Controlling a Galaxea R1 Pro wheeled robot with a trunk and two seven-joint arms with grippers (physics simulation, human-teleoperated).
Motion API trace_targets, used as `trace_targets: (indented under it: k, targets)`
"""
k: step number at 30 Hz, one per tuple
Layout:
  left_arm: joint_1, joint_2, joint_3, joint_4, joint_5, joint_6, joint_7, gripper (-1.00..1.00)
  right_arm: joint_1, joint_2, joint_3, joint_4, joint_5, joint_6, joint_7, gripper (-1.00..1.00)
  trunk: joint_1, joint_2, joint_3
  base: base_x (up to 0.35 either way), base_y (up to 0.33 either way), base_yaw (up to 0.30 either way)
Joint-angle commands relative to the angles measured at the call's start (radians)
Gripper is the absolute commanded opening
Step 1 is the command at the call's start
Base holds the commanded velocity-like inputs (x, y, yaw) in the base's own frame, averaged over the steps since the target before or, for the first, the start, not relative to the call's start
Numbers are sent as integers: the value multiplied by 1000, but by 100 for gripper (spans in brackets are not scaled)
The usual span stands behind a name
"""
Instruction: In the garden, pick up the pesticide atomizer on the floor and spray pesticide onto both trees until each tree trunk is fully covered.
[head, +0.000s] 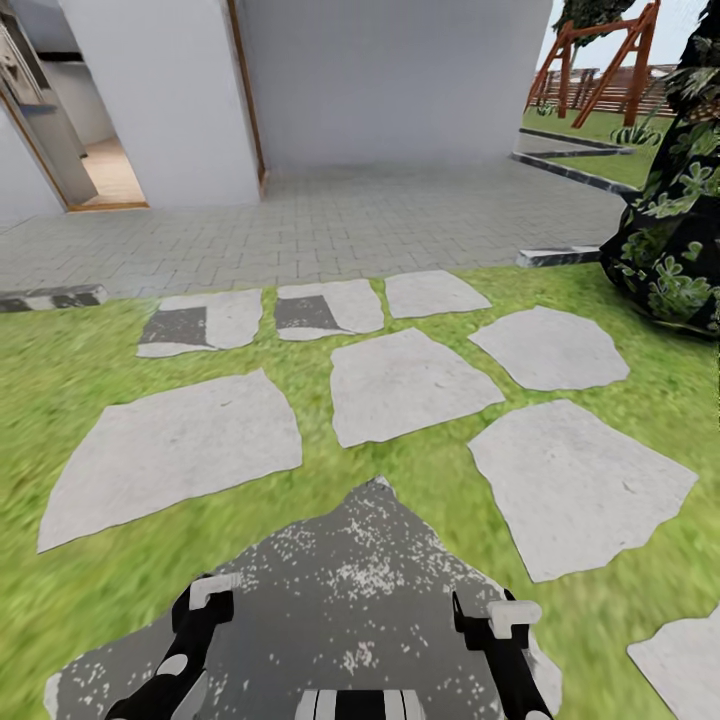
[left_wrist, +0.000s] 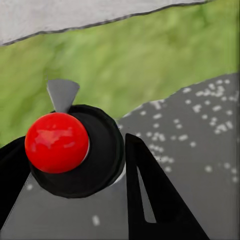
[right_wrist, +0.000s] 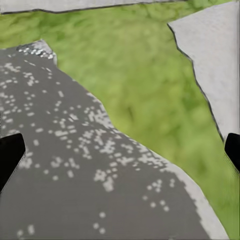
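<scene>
- Left wrist view shows the pesticide atomizer (left_wrist: 75, 150) from above, its red dot (left_wrist: 56, 142) facing the camera and a grey nozzle tip (left_wrist: 63, 94) pointing away from the wrist. It sits between the two dark fingers (left_wrist: 155, 200) of the left hand (left_wrist: 75, 165), which appear closed against its round body, so I judge it gripped and carried upright, probably to keep the spray head ready to aim.
- Beneath that hand lies a dark, speckled stepping stone (left_wrist: 200, 150), with grass (left_wrist: 140, 60) beyond it and a pale stone further out.
- Right wrist view looks down on the same dark stone (right_wrist: 65, 170) and the grass beside it. The right hand's fingertips (right_wrist: 10, 152) stand far apart at the picture's edges, wide open, with nothing between them.
- In the head view both arms hang low in front of the robot, the left hand (head: 205, 600) and right hand (head: 495, 615) over the dark stone (head: 360, 580). Ahead of the hands pale stepping stones (head: 410, 385) lead over the lawn to a paved yard (head: 330, 225) and a grey house wall (head: 400, 80).
- A broad-leaved dark shrub (head: 675, 240) stands well ahead and to the right of the right hand; a wooden swing frame (head: 600, 60) stands far beyond.
- I make out no tree trunk, so the robot seems to be in transit, and spraying awaits a turn toward the trees.
</scene>
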Motion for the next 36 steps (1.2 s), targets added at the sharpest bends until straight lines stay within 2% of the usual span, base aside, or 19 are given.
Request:
trace_targets:
  k: [1, 13, 17, 21, 23, 25, 36]
  targets:
    - [0, 0, 0, 0, 0, 0, 0, -100, 0, 0, 0, 0, 0, 0, 0, 100, 0, 0, 6, 0, 0, 0]
    - [0, 0, 0, 0, 0, 1, -2, -100, 0, -1, 0, -4, 1, -4, 0, 100, -6, 3, 71, 0, 0, 0]
    - [6, 1, -1, 3, -2, 1, -3, -100, 1, -5, -3, -12, 3, -50, 1, 100, -8, 4, 92, 0, 0, 0]
    - [68, 21, -1, -2, -1, -1, -2, -100, 6, -8, -3, -8, 4, -59, 2, 100, -9, 5, 114, 0, 0, 0]
    - [139, 34, 1, -65, 0, -2, -1, -100, 73, -24, -4, -5, 3, -123, 2, 100, -10, 5, 125, 0, 0, 0]
    - [158, 31, -1, -115, 1, -3, -1, -100, 92, -33, -3, 29, 2, -144, 3, 100, -11, 6, 136, 0, 0, 0]
    - [163, 29, -1, -114, -2, -3, -1, -100, 95, -31, -2, 113, 1, -148, 1, 100, -16, 8, 195, 0, 0, 0]
